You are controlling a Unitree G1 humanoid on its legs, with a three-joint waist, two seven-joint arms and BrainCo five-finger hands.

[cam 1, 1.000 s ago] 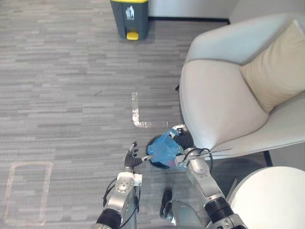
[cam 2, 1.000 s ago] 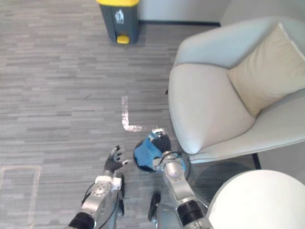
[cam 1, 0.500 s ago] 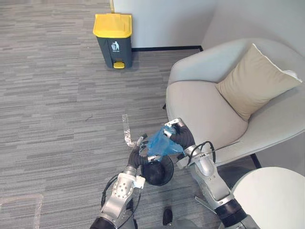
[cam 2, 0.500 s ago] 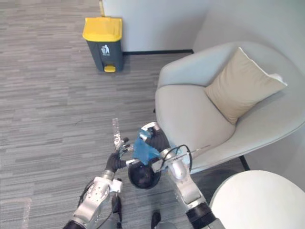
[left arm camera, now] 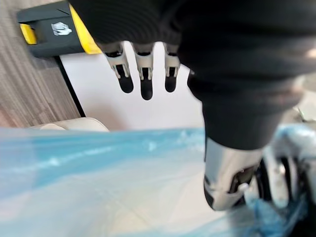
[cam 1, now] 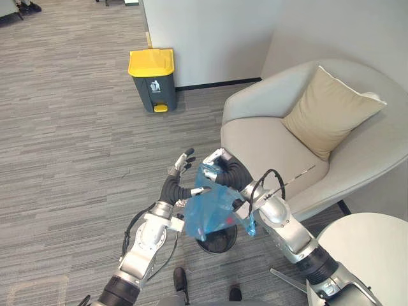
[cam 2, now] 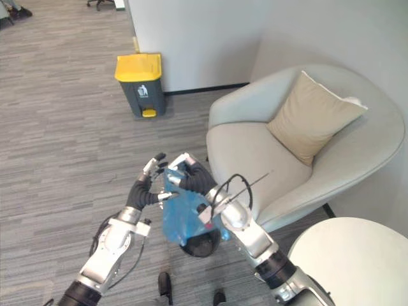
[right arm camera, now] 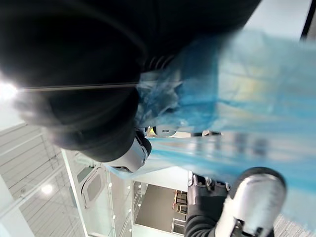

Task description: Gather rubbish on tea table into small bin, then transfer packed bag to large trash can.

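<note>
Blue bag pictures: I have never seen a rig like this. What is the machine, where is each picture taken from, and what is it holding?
This is a humanoid robot with two silver arms. The two wide pictures come from cameras in its head, looking down at the floor in front of it. The two close ones come from a camera on each wrist.

The right hand is curled round the top of a blue bag, which hangs over a small black bin on the floor. The left hand is open beside the bag, thumb at its side.

Farther off, a grey trash can with a yellow lid stands by the wall. To the right are an armchair with a cushion and a round white table.
</note>
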